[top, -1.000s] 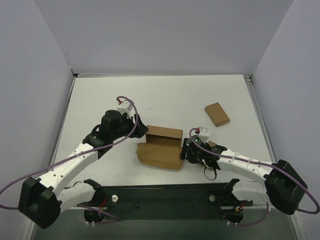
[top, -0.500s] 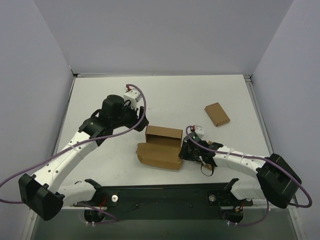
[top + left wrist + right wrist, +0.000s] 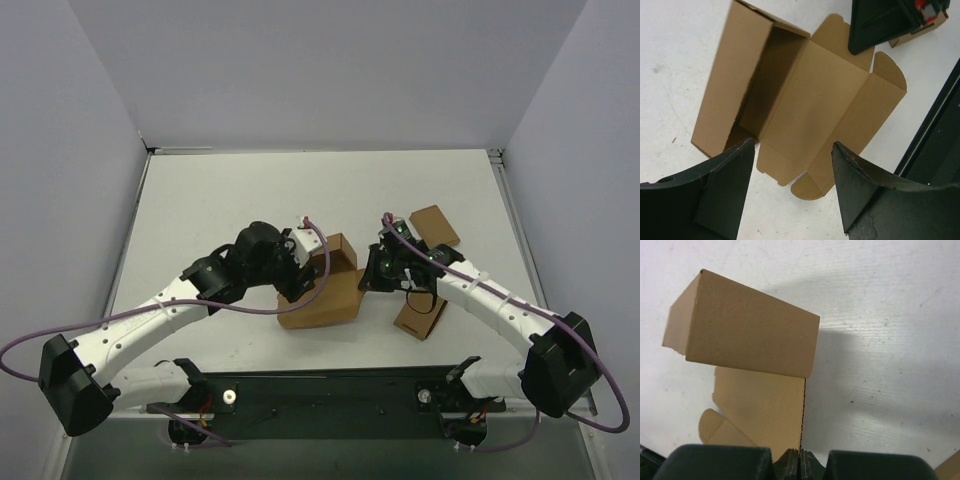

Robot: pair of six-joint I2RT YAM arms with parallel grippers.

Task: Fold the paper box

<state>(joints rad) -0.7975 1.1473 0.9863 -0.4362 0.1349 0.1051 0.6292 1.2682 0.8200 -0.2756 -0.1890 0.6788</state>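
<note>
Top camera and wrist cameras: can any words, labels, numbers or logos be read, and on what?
None readable.
The paper box is plain brown, unprinted.
The two smaller boxes show no print either.
A red patch at the left wrist view's top edge is too small to read.

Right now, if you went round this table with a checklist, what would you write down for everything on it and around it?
Surface: white table, faint scuffs, nothing spilled.
Job's things: paper box half formed; one part raised into a trough, its lid panel and rounded tabs lying flat.
Clutter: two small cardboard boxes, one far right behind the right arm, one nearer the arms' bases.
Grippers: left gripper open, poised over the paper box; right gripper shut on a thin edge of the paper box.
Cables: purple cable looped along each arm; no snag seen.
Surroundings: plain grey walls on three sides; nothing else seen.
</note>
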